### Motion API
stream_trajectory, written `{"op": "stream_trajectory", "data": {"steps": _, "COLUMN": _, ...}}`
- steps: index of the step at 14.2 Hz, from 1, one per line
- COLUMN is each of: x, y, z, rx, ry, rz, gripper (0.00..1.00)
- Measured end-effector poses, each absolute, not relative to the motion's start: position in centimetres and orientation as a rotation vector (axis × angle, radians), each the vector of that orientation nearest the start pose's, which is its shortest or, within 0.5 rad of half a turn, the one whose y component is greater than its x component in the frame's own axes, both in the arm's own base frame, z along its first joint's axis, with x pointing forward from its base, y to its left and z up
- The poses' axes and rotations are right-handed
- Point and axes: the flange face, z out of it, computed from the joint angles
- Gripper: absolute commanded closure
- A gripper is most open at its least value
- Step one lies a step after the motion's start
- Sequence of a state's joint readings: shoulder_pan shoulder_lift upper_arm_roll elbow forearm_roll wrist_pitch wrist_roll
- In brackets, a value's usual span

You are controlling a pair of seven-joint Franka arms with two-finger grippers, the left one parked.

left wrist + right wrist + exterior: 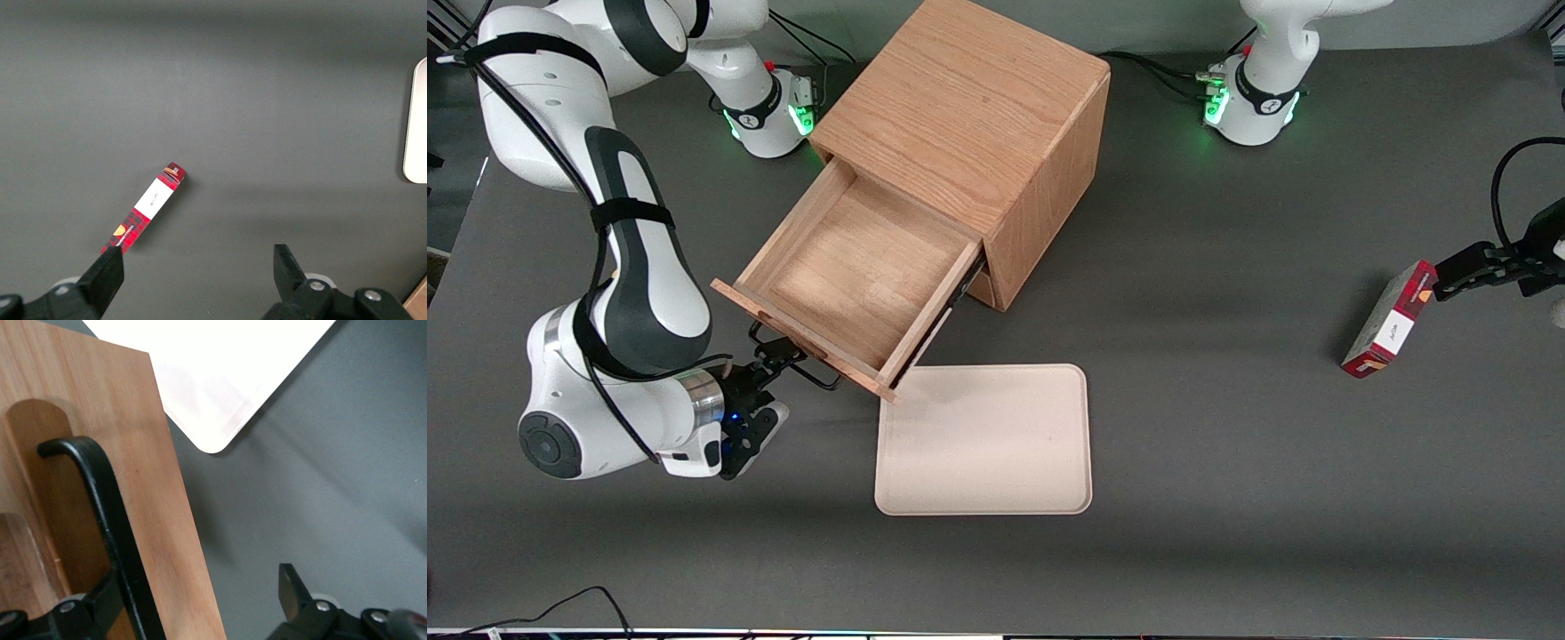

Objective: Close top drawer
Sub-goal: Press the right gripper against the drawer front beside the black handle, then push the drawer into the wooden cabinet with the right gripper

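The top drawer (854, 276) stands pulled far out of the light oak cabinet (969, 116), its shallow wooden box bare inside, its front panel (100, 453) the part nearest the front camera and hanging just above a corner of the tray. The cabinet sits on the dark grey table (1227, 400) at an angle, toward the working arm's end. I'd reckon the drawer stiff and fairly light, running on side rails, so a flat push square against the front panel should send it home; a push off to one edge could skew it or nudge the whole cabinet.

The beige tray (984, 440) lies flat on the table in front of the cabinet, nearer the front camera, nothing on it.

The right gripper (769, 378) is right at the drawer front, fingers spread wide. In the right wrist view one finger (100, 600) sits against the thin black bar handle (107, 520) while the other hangs clear of the panel over the table, so it holds nothing. The handle is stiff metal and would serve for pulling, but the panel is the better place to press.

A small red tartan box (1387, 324) lies toward the parked arm's end; its white label carries writing too small to read.
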State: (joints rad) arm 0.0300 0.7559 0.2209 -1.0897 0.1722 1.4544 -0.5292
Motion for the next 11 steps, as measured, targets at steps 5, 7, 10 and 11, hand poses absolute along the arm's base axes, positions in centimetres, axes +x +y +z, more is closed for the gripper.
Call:
{"op": "stream_trajectory", "data": {"steps": 5, "x": 67.5, "y": 16.1, "z": 36.8, "rx": -2.520, "ry": -0.937, "rz": 0.449, "gripper": 0.00}}
{"op": "stream_trajectory", "data": {"steps": 7, "x": 66.3, "y": 16.4, "z": 37.2, "rx": -2.519, "ry": -0.931, "rz": 0.450, "gripper": 0.00}}
{"op": "stream_trajectory", "data": {"steps": 10, "x": 64.5, "y": 17.0, "z": 37.4, "rx": -2.512, "ry": -0.912, "rz": 0.445, "gripper": 0.00}}
{"op": "stream_trajectory", "data": {"steps": 11, "x": 63.9, "y": 17.0, "z": 37.4, "rx": -2.513, "ry": -0.906, "rz": 0.442, "gripper": 0.00}}
